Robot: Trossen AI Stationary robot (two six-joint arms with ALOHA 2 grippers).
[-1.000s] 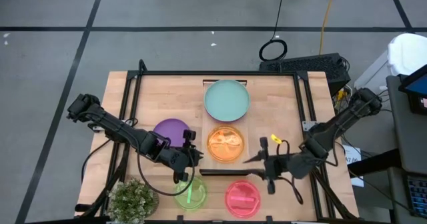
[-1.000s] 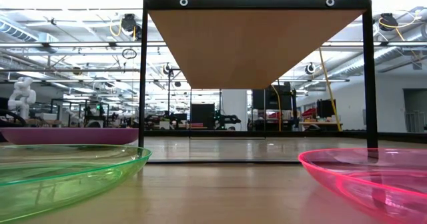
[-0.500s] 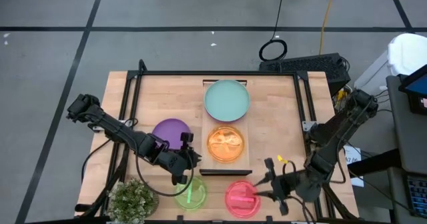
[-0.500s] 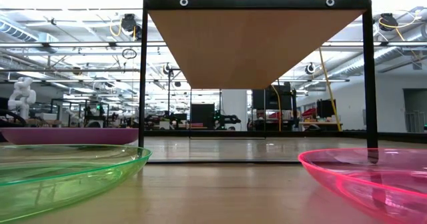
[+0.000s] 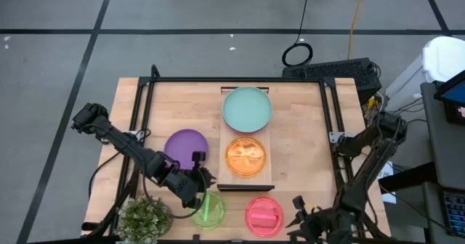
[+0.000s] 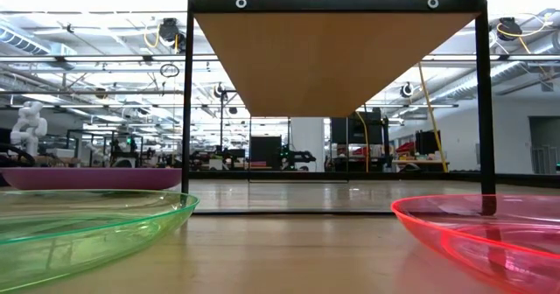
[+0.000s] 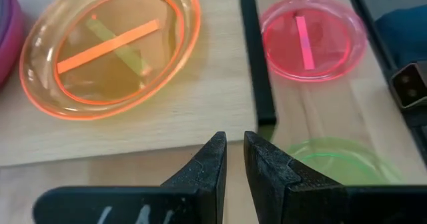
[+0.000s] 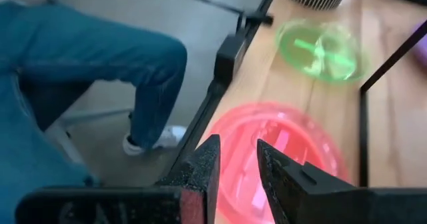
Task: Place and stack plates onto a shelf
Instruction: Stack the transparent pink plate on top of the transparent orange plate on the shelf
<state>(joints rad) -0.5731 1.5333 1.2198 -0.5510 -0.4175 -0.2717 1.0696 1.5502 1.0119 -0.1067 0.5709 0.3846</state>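
Two stacks of plates are already on the shelf, the long light-wood board running away from the table's near edge: one topped by the teal plate at its far end and one topped by the translucent orange plate nearer, lying side by side. Three are not yet shelved, all on the tabletop: the purple plate just left of the shelf, the green plate and the pink-red plate by the near edge. The step in hand looks like the pickup of the pink-red plate. The right gripper hangs at the table's near right corner, aimed across that plate's near rim with its fingers a narrow gap apart and nothing between them — a person's jeans-clad leg shows just beyond the edge. The left gripper hovers over the near end of the shelf, just above the green plate, fingers almost together and empty. Next the right arm would likely need to get one finger under the pink-red rim, pinch it, and carry the plate onto the orange one — the shallow slick rim may slip
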